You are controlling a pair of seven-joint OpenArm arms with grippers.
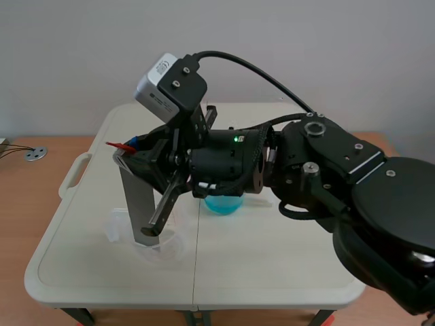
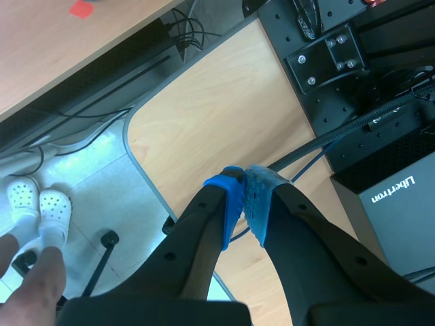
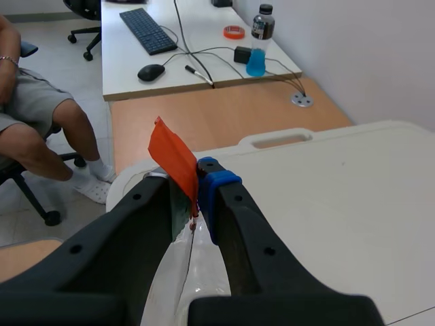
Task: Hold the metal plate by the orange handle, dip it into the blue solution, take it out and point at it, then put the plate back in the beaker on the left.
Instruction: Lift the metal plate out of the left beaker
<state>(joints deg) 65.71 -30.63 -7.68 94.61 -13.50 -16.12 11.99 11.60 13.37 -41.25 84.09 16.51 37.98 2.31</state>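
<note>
Clear left beaker on the near left of the white table. The metal plate stands upright with its lower end in the beaker. Right gripper is pinching the orange handle at the plate's top. The blue solution sits just behind, partly hidden by the right arm. Left gripper has its pads pressed together on nothing, off the table, above a wooden desk.

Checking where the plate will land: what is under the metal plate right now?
The clear beaker sits under the metal plate, whose lower edge looks inside its rim. The plate itself covers the beaker's floor, so contact there cannot be told.
</note>
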